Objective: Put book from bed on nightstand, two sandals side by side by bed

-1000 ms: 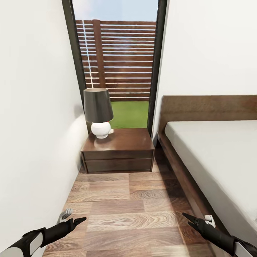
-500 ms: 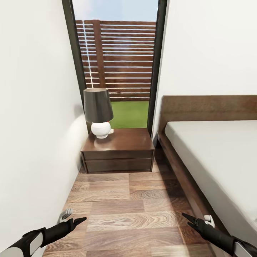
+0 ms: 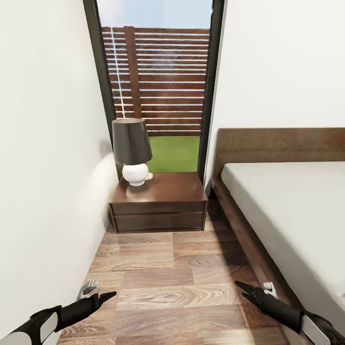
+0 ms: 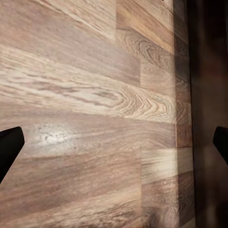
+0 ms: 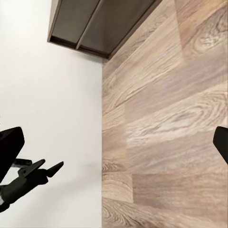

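At mid-frame in my head view, the nightstand (image 3: 157, 201) stands against the window wall, with the bed (image 3: 287, 211) along the right. Low left, my left gripper (image 3: 111, 294) has its jaws apart; low right, my right gripper (image 3: 239, 286) likewise, both over the plank floor (image 3: 177, 273).

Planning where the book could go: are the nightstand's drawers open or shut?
Shut. In the head view both drawer fronts of the nightstand sit flush with its frame, nothing pulled out. A lamp stands upright on its top.
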Tool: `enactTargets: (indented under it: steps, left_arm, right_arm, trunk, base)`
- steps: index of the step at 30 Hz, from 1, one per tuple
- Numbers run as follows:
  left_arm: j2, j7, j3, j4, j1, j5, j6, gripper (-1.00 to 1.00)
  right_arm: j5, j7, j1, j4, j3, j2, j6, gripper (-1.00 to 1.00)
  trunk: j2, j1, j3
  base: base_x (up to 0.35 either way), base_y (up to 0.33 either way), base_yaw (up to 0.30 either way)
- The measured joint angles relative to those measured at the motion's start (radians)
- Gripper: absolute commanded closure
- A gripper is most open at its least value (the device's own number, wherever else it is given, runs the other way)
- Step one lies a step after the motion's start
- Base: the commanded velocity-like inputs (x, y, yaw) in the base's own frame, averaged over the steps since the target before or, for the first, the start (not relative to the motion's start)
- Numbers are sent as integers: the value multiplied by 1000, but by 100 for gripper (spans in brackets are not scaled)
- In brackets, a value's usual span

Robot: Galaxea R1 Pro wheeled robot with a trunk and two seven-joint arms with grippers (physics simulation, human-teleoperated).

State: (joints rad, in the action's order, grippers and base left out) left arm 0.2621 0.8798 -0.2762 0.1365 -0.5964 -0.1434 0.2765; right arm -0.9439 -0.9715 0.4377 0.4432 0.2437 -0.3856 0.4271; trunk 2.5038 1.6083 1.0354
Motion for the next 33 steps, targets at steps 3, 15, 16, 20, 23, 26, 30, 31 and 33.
enactTargets:
  steps: [3, 15, 16, 20, 23, 26, 30, 31, 33]
  left_arm:
    - [0, 0, 0, 0, 0, 0, 0, -100]
    - [0, 0, 0, 0, 0, 0, 1, -100]
    - [0, 0, 0, 0, 0, 0, 1, -100]
    - [0, 0, 0, 0, 0, 0, 0, -100]
    - [0, 1, 0, -1, 0, 0, 1, -100]
    - [-1, 1, 1, -1, 0, 0, 1, -100]
    - [-8, 1, 1, -1, 0, 1, 1, -100]
    - [-11, 1, 1, -1, 0, 1, 1, -100]
    - [-14, 0, 0, -1, 0, 1, 1, -100]
  right_arm:
    - [1, 46, 0, 51, 0, 6, 6, -100]
    - [-18, 459, 4, 378, -1, 43, 173, -100]
    - [-22, 491, 7, 404, -2, 50, 206, -100]
    - [-47, 609, 31, 480, -8, 79, 324, -100]
    - [-76, 692, 70, 511, -15, 100, 389, -100]
    - [-101, 746, 100, 522, -21, 113, 427, -100]
    - [-187, 883, 175, 534, -44, 135, 518, -100]
    - [-203, 909, 190, 535, -52, 137, 536, -100]
    - [-244, 956, 219, 537, -69, 139, 564, -100]
  trunk:
    - [0, 0, 0]
    - [0, 0, 0]
    - [0, 0, 0]
    - [0, 0, 0]
    - [0, 0, 0]
    - [0, 0, 0]
    - [0, 0, 0]
    - [0, 0, 0]
    - [0, 0, 0]
  base:
    - [0, 0, 0]
    - [0, 0, 0]
    - [0, 0, 0]
    - [0, 0, 0]
    - [0, 0, 0]
    - [0, 0, 0]
    - [0, 0, 0]
    - [0, 0, 0]
    - [0, 0, 0]
